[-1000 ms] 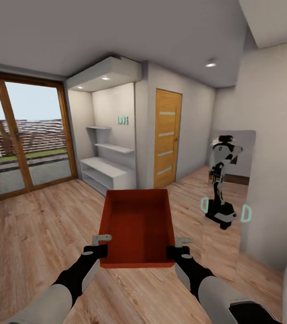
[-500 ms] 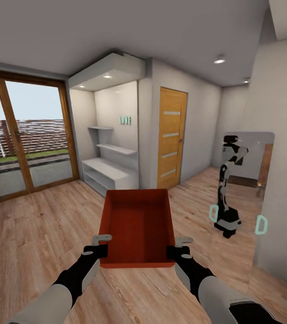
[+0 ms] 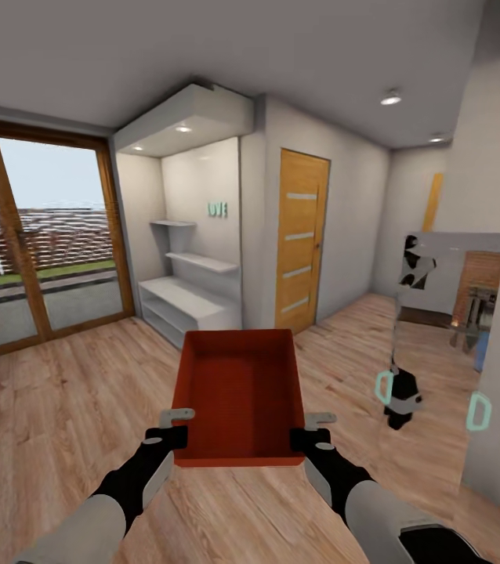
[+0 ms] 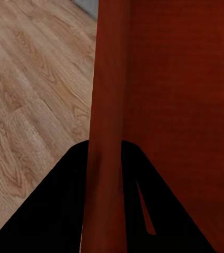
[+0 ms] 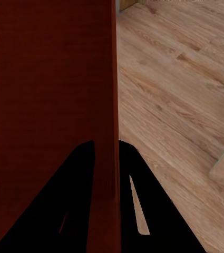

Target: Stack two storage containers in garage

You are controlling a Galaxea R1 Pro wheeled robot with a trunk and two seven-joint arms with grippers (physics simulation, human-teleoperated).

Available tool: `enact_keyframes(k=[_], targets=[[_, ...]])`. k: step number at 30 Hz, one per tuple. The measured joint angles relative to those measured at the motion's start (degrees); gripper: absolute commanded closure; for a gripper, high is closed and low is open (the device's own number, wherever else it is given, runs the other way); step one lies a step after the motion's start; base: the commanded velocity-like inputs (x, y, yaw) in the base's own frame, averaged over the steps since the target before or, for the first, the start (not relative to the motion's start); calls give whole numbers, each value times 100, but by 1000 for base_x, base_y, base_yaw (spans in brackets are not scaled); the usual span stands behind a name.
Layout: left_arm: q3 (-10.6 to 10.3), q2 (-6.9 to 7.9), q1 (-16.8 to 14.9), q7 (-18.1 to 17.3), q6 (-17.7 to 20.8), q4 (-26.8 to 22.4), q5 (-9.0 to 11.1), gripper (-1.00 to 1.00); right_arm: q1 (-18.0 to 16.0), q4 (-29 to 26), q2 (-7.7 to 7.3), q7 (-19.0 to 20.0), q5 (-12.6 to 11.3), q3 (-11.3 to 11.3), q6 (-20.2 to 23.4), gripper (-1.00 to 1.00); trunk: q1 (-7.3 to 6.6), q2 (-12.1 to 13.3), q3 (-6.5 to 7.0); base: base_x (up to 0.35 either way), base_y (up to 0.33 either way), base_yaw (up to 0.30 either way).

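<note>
**Head view: container carried through the house as the robot moves forward**

Head view shows one orange-red storage container (image 3: 239, 395) held level in front of the robot, above a light wood plank floor (image 3: 62, 423). The left gripper (image 3: 173, 427) is clamped on the container's left wall near its near corner, and the right gripper (image 3: 311, 429) is clamped on the right wall opposite. In the left wrist view the dark fingers (image 4: 64, 205) straddle the thin red wall; the right wrist view shows the same pinch from the other side.

Over the last second the right side of the scene has slid rightward in the head view, so the camera and base are moving forward; the container and both arms keep the same place in the picture. The orange-wood door with glass slits (image 3: 301, 239) has drifted slightly right, the white shelf alcove (image 3: 191, 270) has hardly moved, and the wall mirror (image 3: 446, 329) now reflects a brick fireplace, with only part of the robot in it.

Judging by the plank flooring, the garage is not yet reached. The carry looks steady, and the hold seems secure enough to go on.
</note>
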Motion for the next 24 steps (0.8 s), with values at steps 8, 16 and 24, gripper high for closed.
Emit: enact_keyframes(k=[8, 16, 24], targets=[[3, 8, 0, -11, 0, 0, 0, 100, 0, 0, 8, -11, 0, 3, 0, 100, 0, 0, 0, 323, 0, 0], [-2, 8, -2, -11, 0, 0, -1, 100, 2, 0, 7, -10, 0, -1, -5, 100, 0, 0, 0, 323, 0, 0], [0, 8, 0, -11, 0, 1, 0, 100, 2, 0, 8, -11, 0, 1, -2, 100, 0, 0, 0, 323, 0, 0]])
